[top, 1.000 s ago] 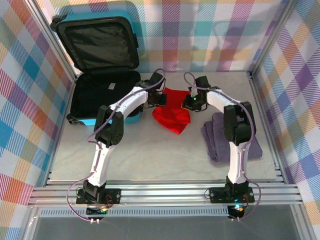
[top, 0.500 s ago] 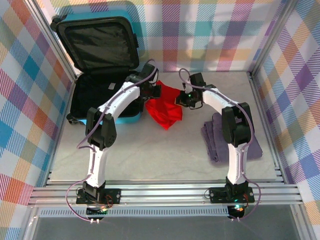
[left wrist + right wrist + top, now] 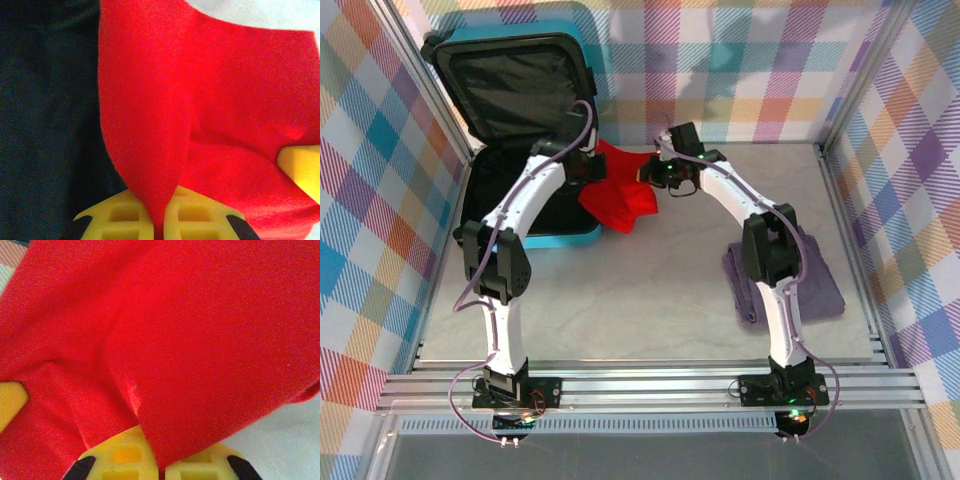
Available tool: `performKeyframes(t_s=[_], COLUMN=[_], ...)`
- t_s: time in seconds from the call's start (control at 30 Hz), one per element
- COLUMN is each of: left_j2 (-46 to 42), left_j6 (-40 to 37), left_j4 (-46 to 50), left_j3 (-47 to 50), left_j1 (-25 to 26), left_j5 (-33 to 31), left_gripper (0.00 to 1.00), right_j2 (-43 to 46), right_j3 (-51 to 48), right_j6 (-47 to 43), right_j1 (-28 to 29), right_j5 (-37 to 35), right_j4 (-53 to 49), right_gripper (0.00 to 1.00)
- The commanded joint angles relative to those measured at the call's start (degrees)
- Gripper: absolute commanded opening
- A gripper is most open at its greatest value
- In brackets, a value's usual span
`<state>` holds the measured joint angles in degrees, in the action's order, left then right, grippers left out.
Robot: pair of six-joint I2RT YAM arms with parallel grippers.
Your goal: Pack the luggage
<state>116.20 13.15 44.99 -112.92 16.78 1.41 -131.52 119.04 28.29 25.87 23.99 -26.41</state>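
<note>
The left gripper (image 3: 586, 168) and right gripper (image 3: 667, 176) each pinch an edge of the red cloth (image 3: 617, 197), which hangs between them at the right rim of the luggage (image 3: 565, 240) (open, lid up, far left of the table (image 3: 650, 290)).

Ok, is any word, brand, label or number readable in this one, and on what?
No text can be read anywhere.
luggage: no legible brand or label on shell or lining from the top view.
red cloth: plain, even close up in both wrist views.
purple cloth: plain.
</note>
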Motion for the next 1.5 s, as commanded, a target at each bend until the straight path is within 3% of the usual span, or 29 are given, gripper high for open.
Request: performKeyframes(t_s=[0.0,0.23,0.73,1.07,1.4,1.47], left_j2=[-4.1,-7.4,-8.5,-8.1,-4.0,-2.9], left_j6=[-1.0,0.0,-1.6,-0.9,-0.6,-0.7], left_j4=[-0.3,-3.2,-4.5,-10.9,-14.1,-14.1], left_j3=[1.6,6.9,10.0,18.9,19.1,18.5], left_j1=[-3.0,-9.0,-20.1,-26.1,-29.8,-30.5], left_j5=[0.1,2.2,4.6,7.2,7.1,7.1], left_gripper=[0.0,0.0,0.0,0.0,0.0,0.0], right_j2=[-3.9,-11.2,-19.4,-24.0,-23.3,-22.7], right_j3=[8.7,22.7,31.6,34.1,34.1,34.1], right_j6=[1.3,3.6,10.5,14.4,12.7,11.5], right_j1=[1.7,4.7,10.0,11.8,11.9,11.8], right_j5=[1.5,0.9,-0.4,-1.4,-3.0,-3.6], right_j4=[-2.7,-4.1,6.9,10.9,8.4,7.1], right_gripper=[0.0,0.0,0.0,0.0,0.25,0.27])
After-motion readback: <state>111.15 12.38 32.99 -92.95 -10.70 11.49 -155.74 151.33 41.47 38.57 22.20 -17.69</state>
